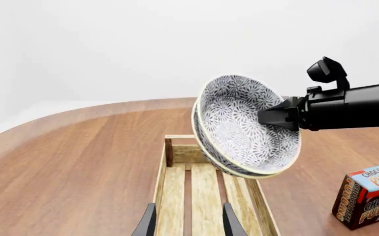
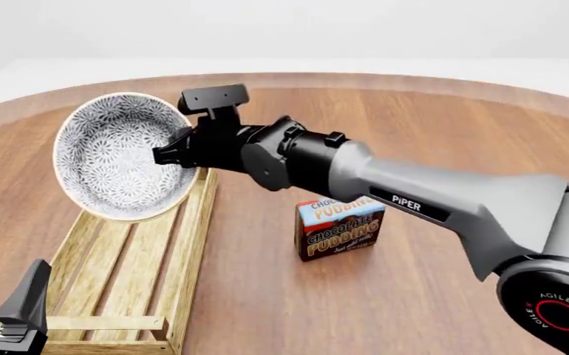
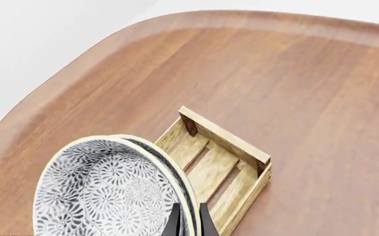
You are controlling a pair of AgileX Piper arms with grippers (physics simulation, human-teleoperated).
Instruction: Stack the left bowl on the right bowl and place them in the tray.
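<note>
Bowls [image 2: 117, 159], probably brittle and slick, hang rim-pinched in my right gripper [image 2: 173, 154] over the tray [image 2: 188, 244]; left gripper [image 1: 188, 221] released.

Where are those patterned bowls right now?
In the front view, the stacked bowls hang tilted at the left, pinched by the right gripper above the tray's far end.

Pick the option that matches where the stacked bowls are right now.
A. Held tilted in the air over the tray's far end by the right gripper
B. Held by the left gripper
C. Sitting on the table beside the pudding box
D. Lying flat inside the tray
A. The right gripper is shut on the rim of the stacked bowls, which hang tilted above the far end of the tray, not resting in it.
</note>
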